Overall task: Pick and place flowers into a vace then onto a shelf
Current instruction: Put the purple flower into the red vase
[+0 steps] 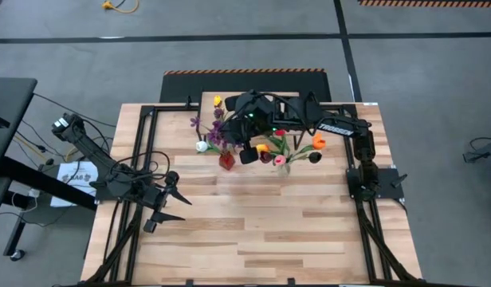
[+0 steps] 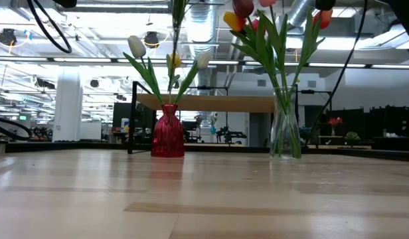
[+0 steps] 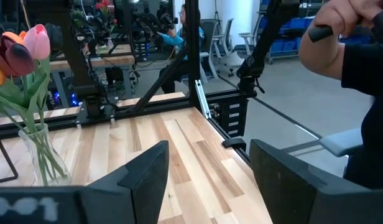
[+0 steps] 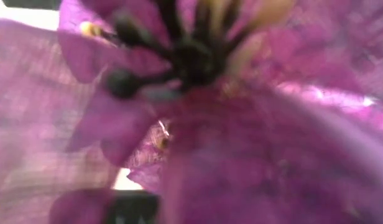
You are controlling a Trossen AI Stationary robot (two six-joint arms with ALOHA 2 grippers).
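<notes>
- Two vases, red vase (image 2: 168, 131) and glass vase (image 2: 285, 126), already hold tulips (image 2: 257, 30); both stand before the shelf (image 2: 211, 102), not yet on it.
- Right gripper (image 1: 247, 119), pressed together, hovers among the purple blossoms (image 1: 217, 127).
- Left gripper (image 1: 167, 202) waits spread, near left.

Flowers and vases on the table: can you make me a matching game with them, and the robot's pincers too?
Things:
1. red vase
2. clear glass vase
3. left pincer
4. purple blossoms

Matches:
A. fills the whole right wrist view
B. open, over bare wood on the table's left side
C. holds a white tulip and a yellow one
D. holds red, orange and yellow tulips

Pairs: 1-C, 2-D, 3-B, 4-A
</notes>
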